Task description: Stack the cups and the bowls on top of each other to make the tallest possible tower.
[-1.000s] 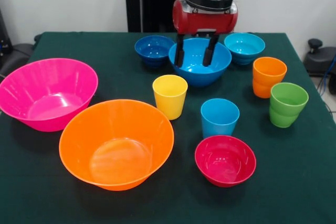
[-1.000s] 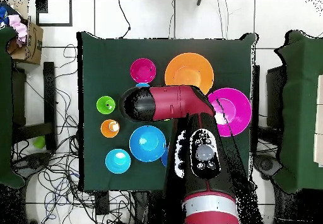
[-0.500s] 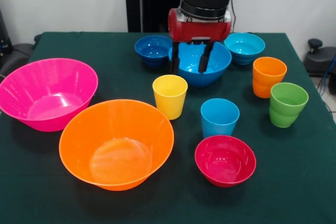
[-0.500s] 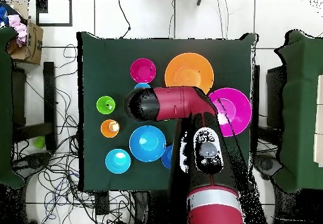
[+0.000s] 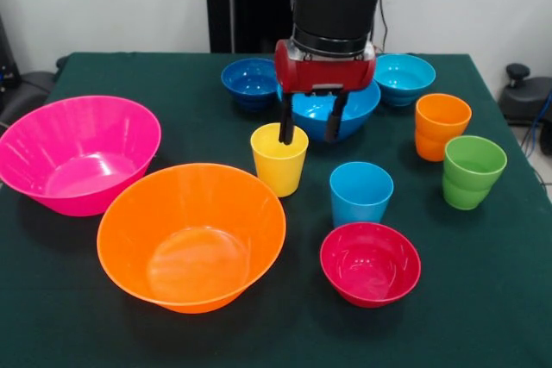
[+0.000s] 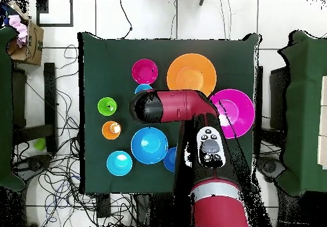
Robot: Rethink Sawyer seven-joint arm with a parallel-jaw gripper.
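Observation:
My gripper (image 5: 310, 127) is open and hangs over the far rim of the yellow cup (image 5: 279, 159), one fingertip at the cup's rim and the other in front of the medium blue bowl (image 5: 354, 108). All cups and bowls stand apart on the table; no tower stands. The light-blue cup (image 5: 360, 193), orange cup (image 5: 441, 126) and green cup (image 5: 471, 171) are upright at the right. The large pink bowl (image 5: 76, 154) and large orange bowl (image 5: 191, 235) are at the left. In the overhead view my arm (image 6: 169, 105) hides the yellow cup.
The small dark blue bowl (image 5: 251, 80) and small cyan bowl (image 5: 402, 77) stand at the far edge, the small red bowl (image 5: 370, 263) at the front. The green table (image 5: 483, 299) carries everything. Cables and a cardboard box (image 6: 29, 42) lie on the floor beside it.
My gripper has moved down, ending at the yellow cup's far rim. It stays open. No cup or bowl has moved.

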